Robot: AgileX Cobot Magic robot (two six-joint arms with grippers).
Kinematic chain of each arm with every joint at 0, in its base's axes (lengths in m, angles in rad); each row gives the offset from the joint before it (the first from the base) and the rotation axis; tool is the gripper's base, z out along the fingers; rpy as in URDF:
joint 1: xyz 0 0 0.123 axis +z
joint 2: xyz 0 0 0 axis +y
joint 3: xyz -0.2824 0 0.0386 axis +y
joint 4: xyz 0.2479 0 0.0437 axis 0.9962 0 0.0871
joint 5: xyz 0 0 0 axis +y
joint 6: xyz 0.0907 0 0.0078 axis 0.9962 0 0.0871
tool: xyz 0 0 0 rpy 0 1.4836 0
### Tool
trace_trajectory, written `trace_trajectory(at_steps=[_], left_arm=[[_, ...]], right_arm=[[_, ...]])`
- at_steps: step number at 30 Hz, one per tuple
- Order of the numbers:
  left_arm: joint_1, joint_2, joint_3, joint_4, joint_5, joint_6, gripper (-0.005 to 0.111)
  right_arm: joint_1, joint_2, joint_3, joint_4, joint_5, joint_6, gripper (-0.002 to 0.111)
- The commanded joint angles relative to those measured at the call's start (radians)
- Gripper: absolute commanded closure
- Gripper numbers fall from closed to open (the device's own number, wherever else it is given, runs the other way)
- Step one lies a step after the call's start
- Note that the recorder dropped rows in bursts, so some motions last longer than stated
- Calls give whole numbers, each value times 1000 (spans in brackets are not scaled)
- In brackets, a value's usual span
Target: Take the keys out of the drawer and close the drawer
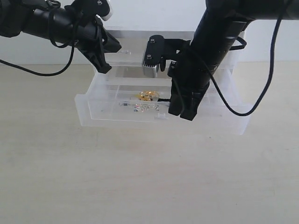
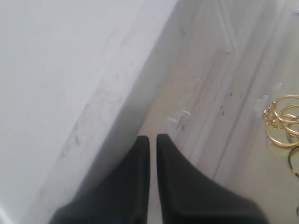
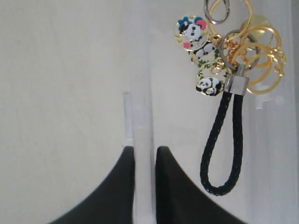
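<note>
In the exterior view, the drawer is seen pulled out of the three-tier unit, and the keys are laid on its floor near the middle. The right gripper is lowered at the drawer's front wall, near the keys. The left gripper is held over the drawer's back left corner.

In the left wrist view, the left fingers are shown pressed almost together with nothing between them.

In the right wrist view, the right fingers are clamped on the drawer's front wall, and the black cord loop is seen just beside them.
</note>
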Motion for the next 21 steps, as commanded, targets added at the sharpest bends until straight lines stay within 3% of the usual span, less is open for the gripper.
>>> trace_trajectory(at_steps=[1, 9, 11, 15, 17, 21], left_arm=[[3, 0, -30, -42, -124, -4, 103], [3, 0, -30, -42, -118, -4, 103], [3, 0, -30, -42, -118, -4, 103], [3, 0, -30, -42, -118, -4, 103], [3, 0, -30, -42, -118, -4, 103], [3, 0, -30, -42, -117, -4, 103]], right_arm=[[-5, -27, 6, 17, 36, 38, 109], [-5, -4, 6, 28, -3, 52, 106], [-5, -1, 6, 28, -6, 52, 98], [-5, -1, 6, 28, -31, 77, 64], [-5, -3, 6, 28, -51, 101, 54], [-5, -4, 4, 28, -72, 110, 63]])
